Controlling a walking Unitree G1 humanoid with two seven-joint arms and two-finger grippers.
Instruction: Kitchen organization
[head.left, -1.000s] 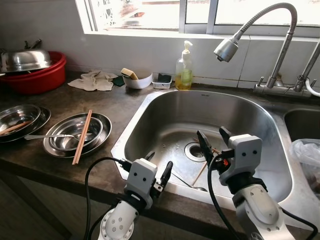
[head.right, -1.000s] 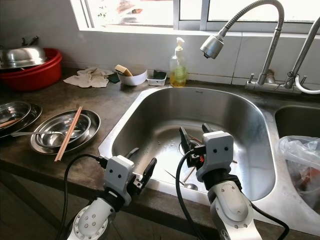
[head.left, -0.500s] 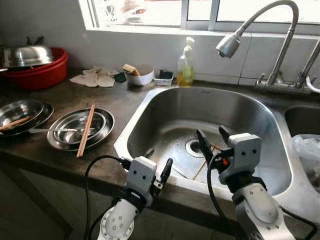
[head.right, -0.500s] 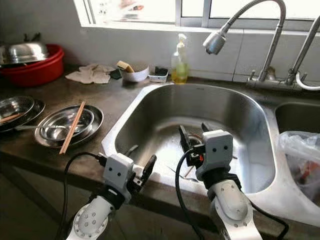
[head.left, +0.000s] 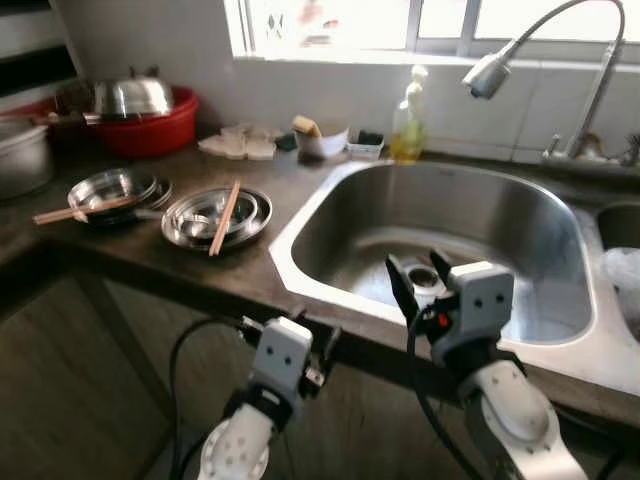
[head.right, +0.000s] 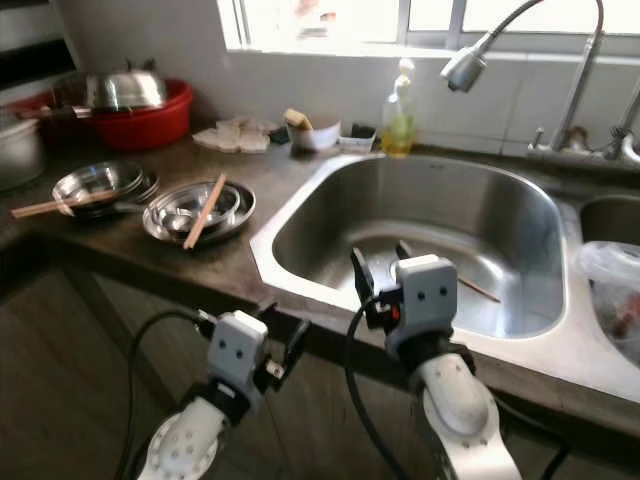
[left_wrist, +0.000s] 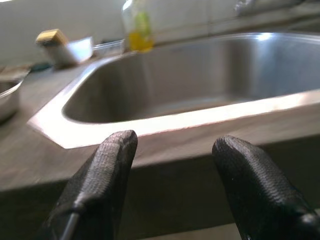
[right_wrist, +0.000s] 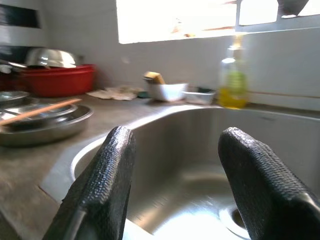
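**Handling notes: chopsticks and steel bowls by the sink**

Standing off from the counter edge, both arms raised, nothing in hand. Left gripper (head.left: 318, 352) sits low, at about the height of the counter's front edge; fingers (left_wrist: 102, 175) spread wide with only air between. Right gripper (head.right: 378, 270) is held higher, over the near rim of the sink (head.left: 300, 262); its fingers (right_wrist: 107, 175) are parted about as wide, also empty.

Likely task items: a pair of chopsticks (head.left: 224, 217) lying across stacked steel bowls (head.left: 215, 215), well off to the left of the left gripper and further back on the counter (head.left: 150, 260). Another steel dish stack (head.left: 108, 188) with a second pair of chopsticks (head.left: 75, 210) lies further left still. One stick (head.right: 478, 288) rests on the sink floor, beyond and to the right of the right gripper.

Judgement on handling:
- Chopsticks: light, stiff, thin, prone to roll; pinch near mid-length, both together.
- Bowls: rigid, not fragile, smooth and slippery, probably wet; grip the rim with one finger inside, one outside. Nested pieces may lift together.

Appearance: chopsticks pale reddish wood; bowls shiny, shallow, wide-rimmed. Head views are slightly blurred.
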